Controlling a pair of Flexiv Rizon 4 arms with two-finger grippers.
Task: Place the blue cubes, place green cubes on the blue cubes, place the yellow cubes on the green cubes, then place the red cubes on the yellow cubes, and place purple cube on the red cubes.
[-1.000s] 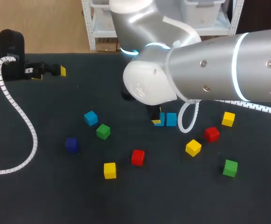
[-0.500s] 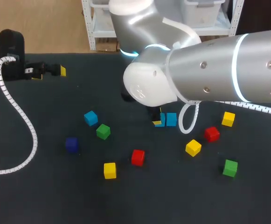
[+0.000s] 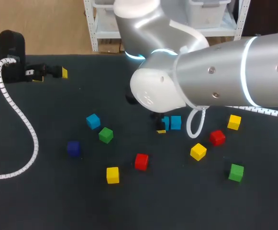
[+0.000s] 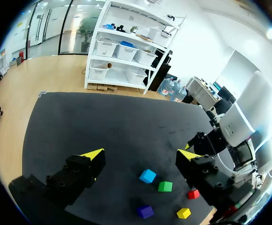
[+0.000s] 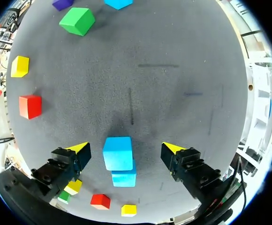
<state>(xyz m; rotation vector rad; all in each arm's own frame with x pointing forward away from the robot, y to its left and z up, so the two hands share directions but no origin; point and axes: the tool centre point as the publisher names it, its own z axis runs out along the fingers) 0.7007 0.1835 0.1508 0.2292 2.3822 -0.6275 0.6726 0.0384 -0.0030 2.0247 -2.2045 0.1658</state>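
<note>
Two light-blue cubes [image 3: 175,122] sit side by side, touching, at the table's middle right. My right gripper [image 3: 161,127] hangs just above them, mostly hidden under its own arm. In the right wrist view the blue pair [image 5: 118,153] lies between the fingers of my right gripper [image 5: 126,149], which is open and clear of both cubes. A third light-blue cube [image 3: 93,120], a green cube [image 3: 105,135] and a purple cube [image 3: 72,148] lie to the left. My left gripper [image 3: 52,73] rests open at the far left back; the left wrist view shows my left gripper [image 4: 141,154] with nothing between its fingers.
Loose on the dark mat are a red cube [image 3: 141,161], a yellow cube [image 3: 112,175], another yellow [image 3: 198,151], a red [image 3: 217,137], a yellow [image 3: 234,122] and a green [image 3: 236,172]. A white coiled cable [image 3: 21,120] trails across the left side.
My right gripper has spread its fingers and let go of the blue cube, which now stands against the other blue cube. The left arm has not moved.
</note>
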